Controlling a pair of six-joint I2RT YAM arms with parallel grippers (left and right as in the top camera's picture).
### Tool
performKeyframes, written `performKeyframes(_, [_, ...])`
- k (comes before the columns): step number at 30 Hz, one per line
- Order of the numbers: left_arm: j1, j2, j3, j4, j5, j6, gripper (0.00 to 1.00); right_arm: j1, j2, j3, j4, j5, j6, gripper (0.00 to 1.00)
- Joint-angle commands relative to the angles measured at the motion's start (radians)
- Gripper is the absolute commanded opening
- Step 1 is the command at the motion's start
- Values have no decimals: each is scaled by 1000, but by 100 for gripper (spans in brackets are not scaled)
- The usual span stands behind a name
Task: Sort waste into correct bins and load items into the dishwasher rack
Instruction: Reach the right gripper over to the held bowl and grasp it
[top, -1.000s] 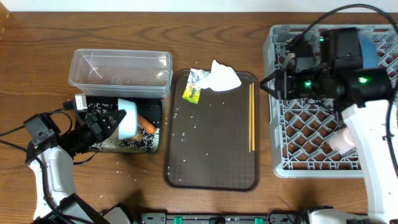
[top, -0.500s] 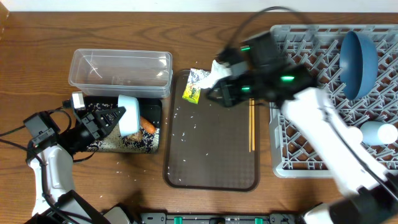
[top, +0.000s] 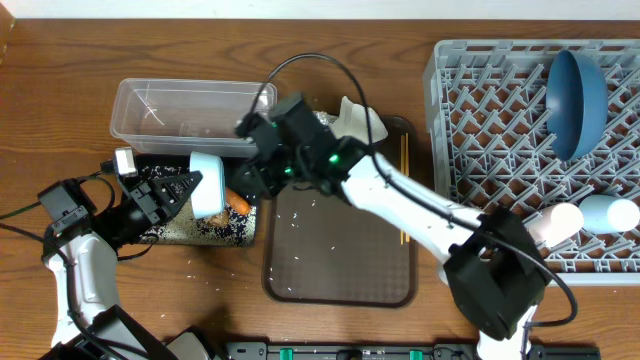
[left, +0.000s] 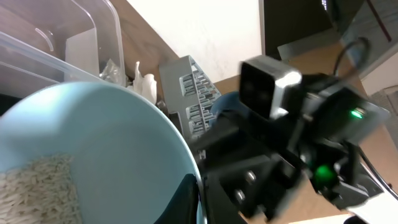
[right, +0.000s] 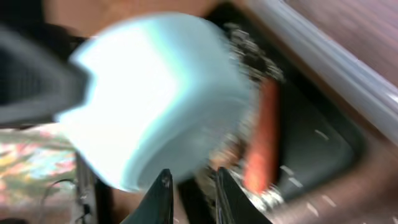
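My left gripper (top: 196, 184) is shut on the rim of the light-blue bowl (top: 208, 185) and holds it tipped over the black tray (top: 252, 172). In the left wrist view my left gripper (left: 196, 199) pinches the bowl (left: 93, 143), with rice (left: 37, 186) inside. My right gripper (top: 250, 180) is nearly shut and empty just beside the bowl (right: 161, 81), its fingers (right: 191, 193) over the black tray (right: 323, 155) near the orange carrot (right: 264, 137). The carrot (top: 238, 203) and spilled rice (top: 200, 228) lie in the black tray. The tissue (top: 357, 118) lies on the brown tray. The wrapper is hidden by my right arm.
The clear tub (top: 195, 112) stands behind the black tray. The brown tray (top: 340, 260) holds scattered rice and the chopsticks (top: 404, 170). The grey rack (top: 500, 150) at right holds the dark blue dish (top: 575, 90), a blue cup (top: 610, 212) and a pink cup (top: 555, 222).
My right arm has swung left from the rack, across the brown tray, to the bowl at the black tray. My left gripper has kept the bowl tipped in place.
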Motion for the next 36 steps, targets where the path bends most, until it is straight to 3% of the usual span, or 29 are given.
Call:
performKeyframes(1, [1, 3, -2, -2, 30, 1, 6, 34, -12, 7, 29, -47, -36, 15])
performKeyframes(19, [-133, 3, -2, 0, -16, -5, 7, 41, -12, 7, 141, -46, -59, 12])
performKeyframes(36, [-133, 3, -2, -2, -16, -6, 21, 29, -40, 8, 162, -36, -82, 19])
